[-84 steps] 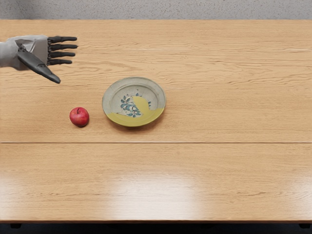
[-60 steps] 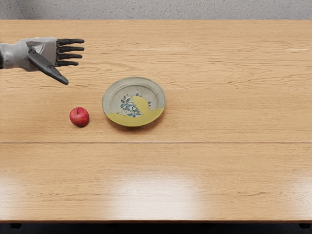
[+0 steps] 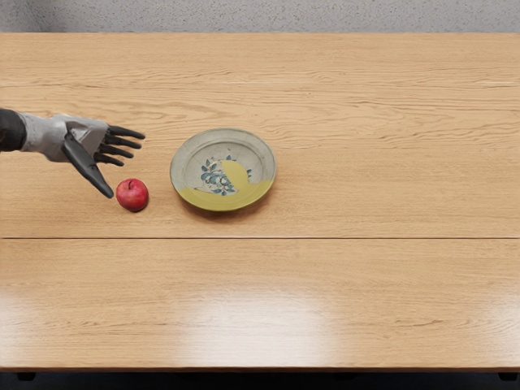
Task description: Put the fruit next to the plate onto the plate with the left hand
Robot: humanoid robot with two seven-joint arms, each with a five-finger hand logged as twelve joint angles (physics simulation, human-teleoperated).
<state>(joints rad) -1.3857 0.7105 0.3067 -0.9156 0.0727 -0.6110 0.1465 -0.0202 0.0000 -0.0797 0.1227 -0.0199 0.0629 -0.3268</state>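
Observation:
A red apple (image 3: 132,195) lies on the wooden table just left of a round plate (image 3: 188,154) with a grey and yellow glaze and a blue leaf pattern. My left hand (image 3: 114,158) reaches in from the left edge and hovers just up and left of the apple. Its fingers (image 3: 126,140) are spread toward the plate, and the thumb points down beside the apple's left side. It holds nothing. The plate has nothing on it. No right arm shows.
The wooden table (image 3: 366,268) runs across the whole view, with a seam line across its middle. A grey wall strip shows along the top edge.
My left hand has dropped from the far left of the table toward the front, coming close to the apple. The apple and plate have not moved.

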